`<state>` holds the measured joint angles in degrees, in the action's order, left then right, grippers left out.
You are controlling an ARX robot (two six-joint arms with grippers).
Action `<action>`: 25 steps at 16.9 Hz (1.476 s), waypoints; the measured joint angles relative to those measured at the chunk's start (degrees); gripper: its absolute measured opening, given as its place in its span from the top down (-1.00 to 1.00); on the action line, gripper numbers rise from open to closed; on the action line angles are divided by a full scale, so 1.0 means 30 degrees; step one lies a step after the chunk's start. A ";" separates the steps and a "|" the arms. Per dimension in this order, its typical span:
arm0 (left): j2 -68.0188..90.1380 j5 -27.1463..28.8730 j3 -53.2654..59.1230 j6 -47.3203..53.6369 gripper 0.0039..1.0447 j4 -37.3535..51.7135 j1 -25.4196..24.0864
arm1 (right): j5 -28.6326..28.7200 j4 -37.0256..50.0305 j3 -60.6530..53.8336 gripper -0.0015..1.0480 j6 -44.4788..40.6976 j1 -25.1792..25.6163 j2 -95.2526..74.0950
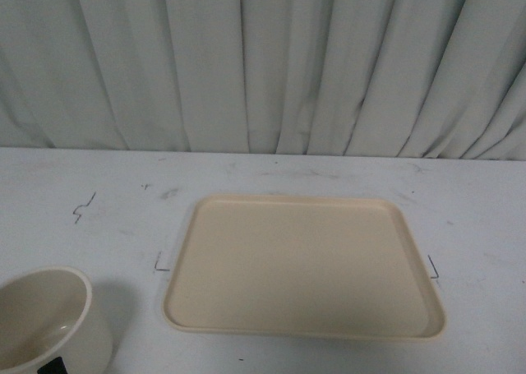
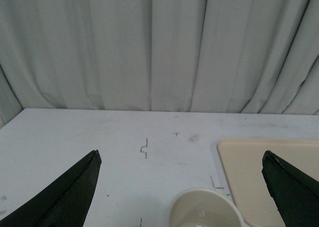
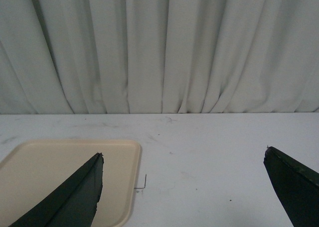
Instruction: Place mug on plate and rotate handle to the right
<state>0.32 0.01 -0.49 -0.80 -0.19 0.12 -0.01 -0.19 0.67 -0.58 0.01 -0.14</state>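
White table (image 1: 329, 173); left jaws, right jaws wide, empty.

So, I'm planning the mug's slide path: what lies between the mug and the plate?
Front view: between the mug and the plate, only bare white table with a small black corner mark.

Right gripper (image 3: 183, 152) spread wide, dark fingers (image 3: 75, 197) well apart. Beige plate (image 3: 45, 167) flat on white table (image 3: 214, 147), partly hidden behind one finger. Small black mark (image 3: 143, 183) just beside plate's rim. Pale pleated curtain (image 3: 159, 47) behind.
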 joint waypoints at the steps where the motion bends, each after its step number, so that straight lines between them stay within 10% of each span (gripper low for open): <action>1: -0.0007 0.0000 0.0000 0.0000 -0.88 0.0000 0.0000 | 0.0000 0.0000 0.0000 -0.87 0.0000 0.0000 0.0000; 6: 0.0182 0.0554 -0.0197 -0.0109 -0.88 -0.0823 0.0189 | 0.0000 0.0000 0.0000 -0.87 0.0000 0.0000 0.0000; 8: 0.7176 0.6317 -0.4284 -0.1209 -0.88 -0.6980 0.1647 | 0.0051 0.0022 0.0000 -0.87 0.0036 0.0000 0.0000; 16: 2.2243 0.0576 -0.7679 -0.3461 -0.88 -0.3031 -0.0838 | 0.0000 -0.0007 0.0000 -0.87 0.0044 0.0000 0.0000; 25: 2.6002 0.0576 -0.8954 -0.3585 -0.88 -0.0867 0.0423 | 0.0000 -0.0007 0.0000 -0.87 0.0044 0.0000 0.0000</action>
<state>78.32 1.74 -27.35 -11.55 -2.79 1.39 -0.01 -0.21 0.67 -0.45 0.01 -0.14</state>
